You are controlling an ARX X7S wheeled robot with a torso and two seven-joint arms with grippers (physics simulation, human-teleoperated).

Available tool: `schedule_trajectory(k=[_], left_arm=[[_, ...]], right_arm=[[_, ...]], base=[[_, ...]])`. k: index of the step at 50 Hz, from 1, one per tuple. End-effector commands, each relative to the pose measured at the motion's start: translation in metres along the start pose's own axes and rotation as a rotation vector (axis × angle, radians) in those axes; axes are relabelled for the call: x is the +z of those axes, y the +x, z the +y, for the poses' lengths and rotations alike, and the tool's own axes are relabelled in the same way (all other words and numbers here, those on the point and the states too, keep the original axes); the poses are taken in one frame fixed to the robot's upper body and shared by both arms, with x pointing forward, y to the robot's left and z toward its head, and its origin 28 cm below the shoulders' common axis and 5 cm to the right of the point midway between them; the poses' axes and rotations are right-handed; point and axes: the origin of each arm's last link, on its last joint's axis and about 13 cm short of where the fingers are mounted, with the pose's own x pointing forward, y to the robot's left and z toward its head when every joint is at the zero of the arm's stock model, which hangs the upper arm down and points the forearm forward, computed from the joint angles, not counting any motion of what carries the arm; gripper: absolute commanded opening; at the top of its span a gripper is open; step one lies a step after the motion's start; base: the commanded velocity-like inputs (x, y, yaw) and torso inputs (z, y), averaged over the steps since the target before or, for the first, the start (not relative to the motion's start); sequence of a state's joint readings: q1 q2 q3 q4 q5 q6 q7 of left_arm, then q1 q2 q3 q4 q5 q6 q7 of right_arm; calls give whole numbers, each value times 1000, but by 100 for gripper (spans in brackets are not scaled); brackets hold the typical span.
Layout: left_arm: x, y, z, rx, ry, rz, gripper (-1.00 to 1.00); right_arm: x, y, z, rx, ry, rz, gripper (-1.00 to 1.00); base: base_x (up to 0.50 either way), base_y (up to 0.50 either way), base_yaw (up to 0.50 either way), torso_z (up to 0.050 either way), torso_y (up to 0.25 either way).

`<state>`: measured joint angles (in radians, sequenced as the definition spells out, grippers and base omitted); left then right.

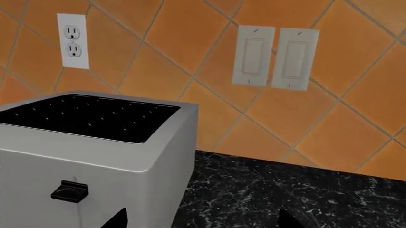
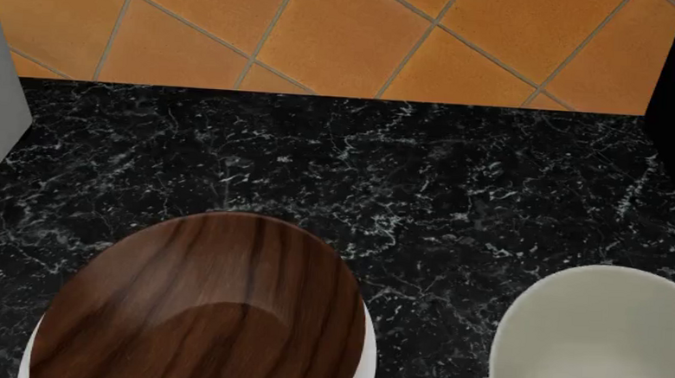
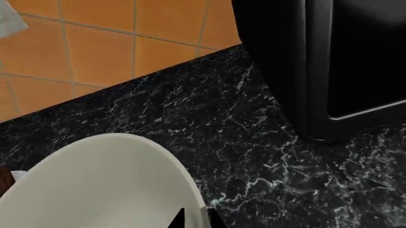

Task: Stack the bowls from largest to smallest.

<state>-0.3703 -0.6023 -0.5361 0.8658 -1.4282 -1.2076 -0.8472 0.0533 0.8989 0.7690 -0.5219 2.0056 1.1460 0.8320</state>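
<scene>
Two bowls on a black marble counter (image 2: 431,177), grippers barely in view.

The dark wood-grain bowl (image 2: 210,308) sits on the counter with a thin white rim (image 2: 366,364) showing just under its edge, so it appears to rest inside or on something white; what that white thing is cannot be told. To the right of the wood-grain bowl, apart from it, stands a plain off-white bowl (image 2: 607,342), also seen in the right wrist view (image 3: 101,185) with a black appliance (image 3: 330,61) beyond it. A grey toaster (image 1: 89,152) stands on the counter, at the wood-grain bowl's far left, against the orange tiled wall (image 2: 346,33), below an outlet (image 1: 73,41) and two switches (image 1: 275,57). Only dark fingertip slivers show in the wrist views; whether either gripper is released or clenched cannot be told.
</scene>
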Motion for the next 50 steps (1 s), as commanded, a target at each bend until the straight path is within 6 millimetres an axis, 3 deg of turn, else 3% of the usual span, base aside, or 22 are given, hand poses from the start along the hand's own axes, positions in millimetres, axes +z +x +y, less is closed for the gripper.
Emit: schedule_trajectory(k=[1,10,21,25,31,37,50], left_arm=[[1,0,2,0,-36,-22,100],[5,-1,5,12,-42,-32,100],[5,0,7,16,-50,-23,100],[4,0,7,13,-46,-22,100],[3,1,10,25,-52,-19,100],[5,0,13,30,-62,-23,100],[6,-1,12,18,-58,-30,100]], right_arm=[[34,-1,27,89,53,-140,-100],[64,10,61,187,31,-192,-100],[86,21,105,298,-54,-152,-100],[103,19,120,341,-57,-163,-100],[115,34,152,401,-131,-133,-100],[113,43,171,434,-176,-102,-100],[76,42,192,516,-266,-10,-100]], base=[[0,0,0,0,0],[0,0,0,0,0],[0,0,0,0,0],[0,0,0,0,0],[0,0,0,0,0],[0,0,0,0,0],[0,0,0,0,1]])
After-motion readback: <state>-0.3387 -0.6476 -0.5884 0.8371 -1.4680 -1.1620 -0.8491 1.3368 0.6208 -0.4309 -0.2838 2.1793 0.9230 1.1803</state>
